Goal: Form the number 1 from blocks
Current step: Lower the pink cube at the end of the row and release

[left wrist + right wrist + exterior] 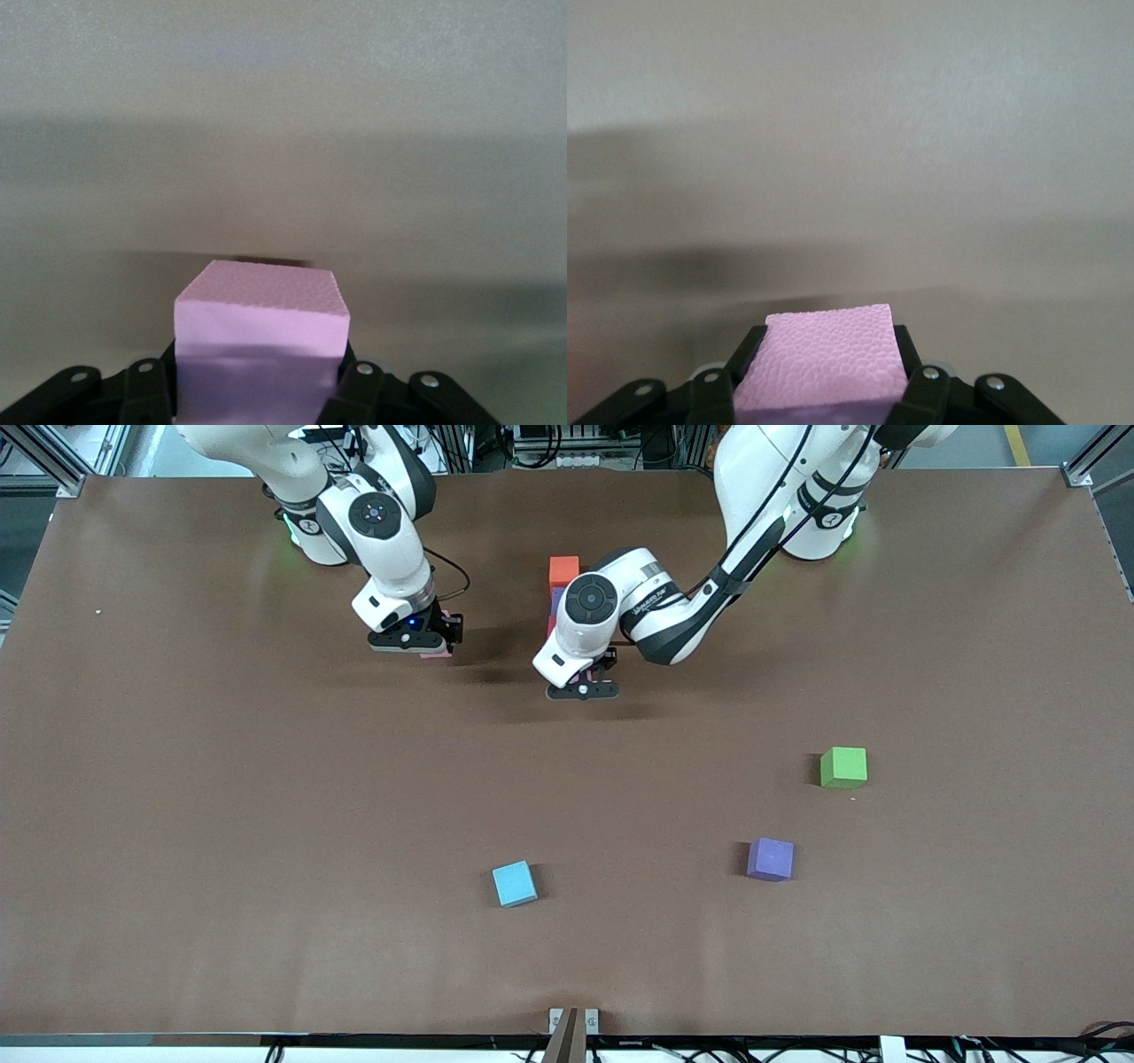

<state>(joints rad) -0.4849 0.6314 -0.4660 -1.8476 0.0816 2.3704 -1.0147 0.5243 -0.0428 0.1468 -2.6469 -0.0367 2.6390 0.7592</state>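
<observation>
Left gripper (pixel 585 688): my fingers are clamped on a light pink block (pixel 259 341), over the table (pixel 177 779) just at six o'clock of the orange block (pixel 563 570).
Right gripper (pixel 416 642): closed on my second light pink block (pixel 826 359), at nine o'clock of the left one.
Purple block (pixel 770 859): alone, at five o'clock of the left gripper.

On the brown table (pixel 177 779) there is a green cube (pixel 842 767) toward the left arm's end. A light blue cube (pixel 515 884) lies nearer to the front camera, about at the middle of the table's length. Both cubes rest flat on the table surface, well apart from each other.
</observation>
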